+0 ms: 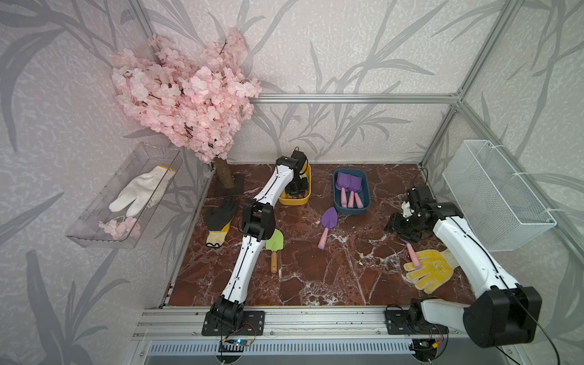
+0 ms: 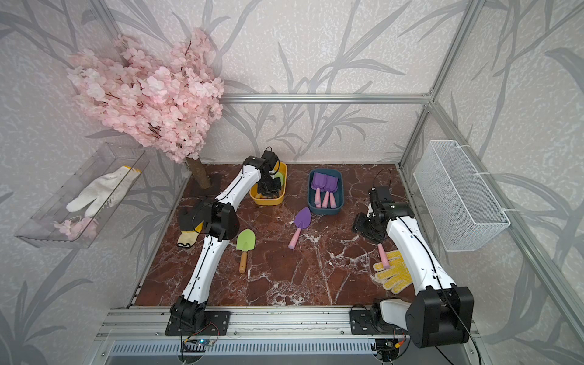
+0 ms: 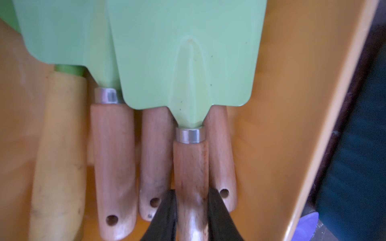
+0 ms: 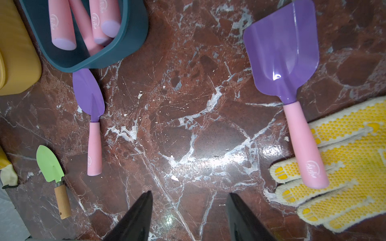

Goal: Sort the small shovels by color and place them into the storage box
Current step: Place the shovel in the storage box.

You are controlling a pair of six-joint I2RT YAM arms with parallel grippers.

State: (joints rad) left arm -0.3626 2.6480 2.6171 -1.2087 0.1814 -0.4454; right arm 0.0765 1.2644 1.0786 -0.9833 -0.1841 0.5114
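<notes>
A: Right, in both top views the left claw (image 1: 297, 189) is down inside the yellow box (image 1: 294, 201) at the far side of the desk (image 1: 316, 278), but the arm hides whatever it has.

B: The left wrist view settles it. The black fingers (image 3: 167, 212) are pinched tight on the wooden handle of a green shovel (image 3: 188, 83), which lies on top of several other green shovels (image 3: 62, 31) in that box.

A: And the right claw (image 4: 190, 193)?

B: Spread apart, nothing between its fingers, hanging over bare marble at the right of the desk.

A: From above I make out little more than a pink handle (image 1: 413, 256) on the yellow dotted glove (image 1: 429, 271), near right.

B: The right wrist view gives the whole thing: a square purple shovel (image 4: 286, 58), blade on the desk, handle across the glove's fingers.

A: Elsewhere, purple shovels (image 1: 349, 186) with pink handles lie in the blue box (image 1: 351, 211), just right of the yellow one. A pointed purple shovel (image 1: 328, 224) lies loose on its near side, tip close to it. A loose green shovel (image 1: 274, 246) lies beside the left arm (image 1: 246, 262).
</notes>
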